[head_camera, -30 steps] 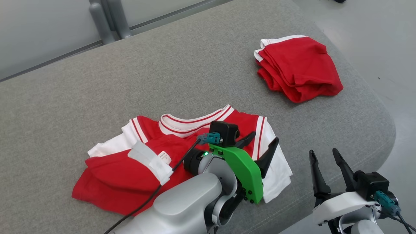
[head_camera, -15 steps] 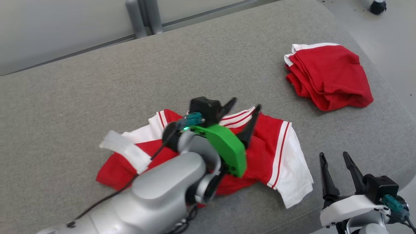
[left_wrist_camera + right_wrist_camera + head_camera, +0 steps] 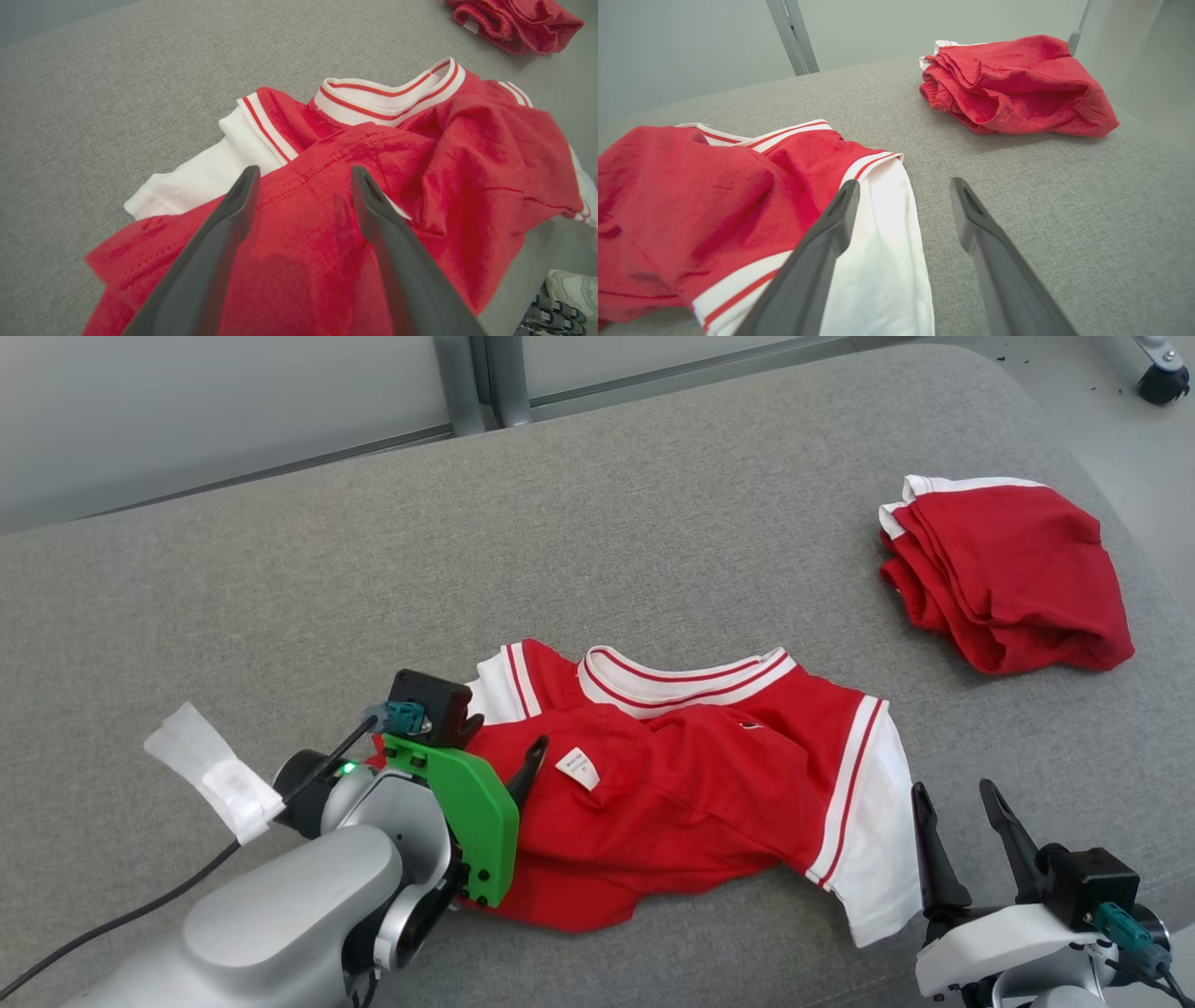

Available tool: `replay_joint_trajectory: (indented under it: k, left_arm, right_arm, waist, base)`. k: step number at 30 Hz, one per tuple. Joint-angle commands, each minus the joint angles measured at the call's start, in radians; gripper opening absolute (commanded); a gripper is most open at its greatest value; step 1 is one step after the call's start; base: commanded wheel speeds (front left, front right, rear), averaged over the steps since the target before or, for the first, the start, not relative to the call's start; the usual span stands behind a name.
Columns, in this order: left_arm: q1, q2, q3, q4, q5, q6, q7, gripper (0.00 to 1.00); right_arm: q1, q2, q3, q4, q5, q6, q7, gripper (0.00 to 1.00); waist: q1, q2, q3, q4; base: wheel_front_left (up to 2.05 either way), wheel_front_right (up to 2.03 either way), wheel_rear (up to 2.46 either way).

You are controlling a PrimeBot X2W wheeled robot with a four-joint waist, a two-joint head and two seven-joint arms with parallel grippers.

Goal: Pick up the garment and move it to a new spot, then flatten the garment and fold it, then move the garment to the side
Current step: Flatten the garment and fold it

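**Loose shirt mid-cushion, both grippers spread and empty**

The garment [image 3: 709, 784], a red shirt with white sleeves and a striped white collar, lies crumpled near the front middle of the grey cushion [image 3: 607, 523]. Its collar points toward the back edge, and one small white label [image 3: 579, 768] faces up on the red cloth.

The left gripper [image 3: 504, 747] is over the shirt's left part with its two fingers apart and nothing clamped between them. Whether the tips touch the cloth, I cannot tell. The right gripper [image 3: 954, 793] is at the cushion's front edge, just beside the shirt's right white sleeve. Its fingers are also apart and hold nothing.

Open room is widest behind and to the left of the shirt, where bare fabric runs to the back edge and the wall. To the right, a bare strip separates the shirt from a folded red garment [image 3: 1008, 579], which sits close to the cushion's rounded right corner. Beyond that corner is pale floor [image 3: 1102, 392]. The shirt's lower right sleeve lies near the front edge.

Counted: two red-and-white garments, one loose and one folded; two grippers; one label; one caster wheel [image 3: 1162, 378] on the floor; one white tape flag [image 3: 215, 770] on the left arm's cable.
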Motion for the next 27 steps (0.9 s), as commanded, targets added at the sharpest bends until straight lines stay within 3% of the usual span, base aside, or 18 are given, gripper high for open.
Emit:
replay_joint_trajectory:
  k: [1,6,16,19,20,24,27]
  left_arm:
    - [0.005,0.017,-0.003,-0.001,0.015,-0.006,0.019,1.0]
    - [-0.009,0.02,-0.009,0.056,0.078,-0.039,0.105,1.0]
    - [-0.027,-0.027,-0.012,0.158,0.177,-0.121,0.181,1.0]
    - [-0.008,-0.033,-0.012,0.172,0.18,-0.135,0.192,0.05]
    - [-0.005,-0.033,-0.012,0.177,0.18,-0.138,0.189,0.0]
    - [0.012,-0.037,-0.011,0.184,0.174,-0.145,0.178,0.0]
    - [0.019,-0.033,0.017,0.159,0.159,-0.125,0.146,0.0]
  right_arm:
    - [-0.003,-0.002,0.005,0.002,-0.002,-0.001,-0.003,1.0]
    - [-0.02,-0.002,0.013,0.004,-0.005,-0.001,-0.003,1.0]
    - [-0.016,-0.002,0.017,0.012,-0.004,-0.001,-0.003,1.0]
    - [-0.013,-0.002,0.018,0.013,0.001,-0.001,-0.003,1.0]
    - [-0.01,-0.002,0.017,0.014,0.001,-0.001,-0.003,1.0]
    - [0.002,-0.002,0.012,0.017,-0.001,-0.001,-0.003,1.0]
    - [0.012,-0.002,0.002,0.017,-0.005,-0.001,-0.003,1.0]
  waist:
    - [0.0,0.0112,0.006,0.006]
    - [0.0,0.0112,0.015,0.004]
    - [0.0,0.0112,0.018,-0.028]
    - [0.0,0.0112,0.016,-0.036]
    - [0.0,0.0112,0.015,-0.038]
    - [0.0,0.0112,0.005,-0.039]
    - [0.0,0.0112,-0.006,-0.032]
  base:
    - [0.0,0.0,0.0]
    - [0.0,0.0,0.0]
    - [0.0,0.0,0.0]
    - [0.0,0.0,0.0]
    - [0.0,0.0,0.0]
    - [0.0,0.0,0.0]
    - [0.0,0.0,0.0]
